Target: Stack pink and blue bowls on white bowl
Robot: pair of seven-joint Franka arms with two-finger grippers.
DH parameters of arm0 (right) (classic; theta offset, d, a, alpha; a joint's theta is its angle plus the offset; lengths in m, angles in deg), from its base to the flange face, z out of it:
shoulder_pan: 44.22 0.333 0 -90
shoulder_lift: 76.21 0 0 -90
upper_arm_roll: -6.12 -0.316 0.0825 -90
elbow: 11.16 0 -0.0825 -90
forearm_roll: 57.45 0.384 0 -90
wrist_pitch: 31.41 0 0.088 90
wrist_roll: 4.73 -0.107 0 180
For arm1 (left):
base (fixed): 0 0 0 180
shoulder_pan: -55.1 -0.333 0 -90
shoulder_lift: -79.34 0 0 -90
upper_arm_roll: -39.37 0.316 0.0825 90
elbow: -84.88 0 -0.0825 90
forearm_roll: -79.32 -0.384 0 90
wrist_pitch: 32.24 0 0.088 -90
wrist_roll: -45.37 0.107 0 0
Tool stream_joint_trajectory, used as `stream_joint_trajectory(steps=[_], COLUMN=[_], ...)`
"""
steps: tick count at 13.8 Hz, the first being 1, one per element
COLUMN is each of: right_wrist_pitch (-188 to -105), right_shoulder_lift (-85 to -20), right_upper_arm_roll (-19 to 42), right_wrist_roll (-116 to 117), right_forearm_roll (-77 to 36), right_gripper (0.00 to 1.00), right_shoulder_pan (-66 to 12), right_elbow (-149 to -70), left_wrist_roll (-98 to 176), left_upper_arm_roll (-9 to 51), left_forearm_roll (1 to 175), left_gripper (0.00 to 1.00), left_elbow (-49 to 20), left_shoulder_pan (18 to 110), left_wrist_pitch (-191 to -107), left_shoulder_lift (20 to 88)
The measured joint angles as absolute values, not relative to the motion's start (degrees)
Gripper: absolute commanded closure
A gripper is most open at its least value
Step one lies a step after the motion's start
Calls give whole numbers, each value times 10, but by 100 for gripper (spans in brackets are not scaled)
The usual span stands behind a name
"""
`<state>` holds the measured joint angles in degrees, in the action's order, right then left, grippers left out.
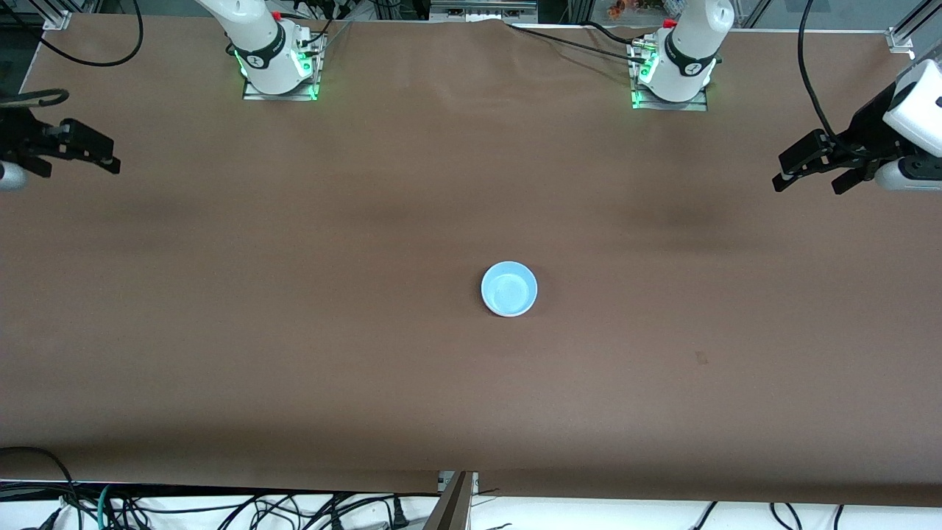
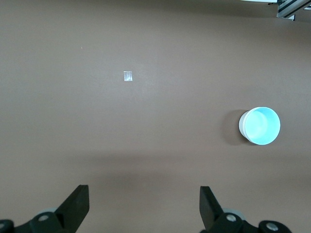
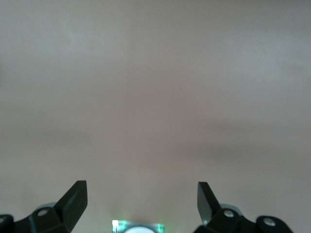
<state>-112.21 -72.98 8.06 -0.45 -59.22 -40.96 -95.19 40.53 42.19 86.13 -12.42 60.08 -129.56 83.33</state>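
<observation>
Black left tool [image 1: 809, 179], right tool [image 1: 103, 158] wide open, empty.

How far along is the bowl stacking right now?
It looks finished or nearly so: only one stack stands mid-table, with the blue bowl on top inside a white outer wall. The pink bowl isn't visible; it may sit hidden between them, which I can't confirm. Nothing is in hand: the left gripper and right gripper hang open over their own ends of the table.

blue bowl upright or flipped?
Upright. The blue bowl shows its open hollow to the front view; the left wrist view shows a white outer wall below its rim, so it looks nested.
</observation>
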Motion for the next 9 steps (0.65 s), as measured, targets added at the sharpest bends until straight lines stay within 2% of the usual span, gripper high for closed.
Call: stream_joint_trajectory(steps=[4, 9], right_wrist_pitch=[-1106, -1106], right_shoulder_lift=[-730, -729], right_upper_arm_roll=[39, 38], right_wrist_roll=[-63, -72], right_forearm_roll=[-599, -600], right_gripper=[0, 0], right_shoulder_pan=[-410, -415], right_elbow=[-966, -966], left_wrist_roll=[405, 402], left_upper_arm_roll=[403, 379], left_forearm_roll=[820, 793], left_gripper=[0, 0], left_elbow=[-124, -125], left_shoulder_pan=[604, 605], left_wrist_pitch=[-1296, -1295], left_shoulder_lift=[833, 832])
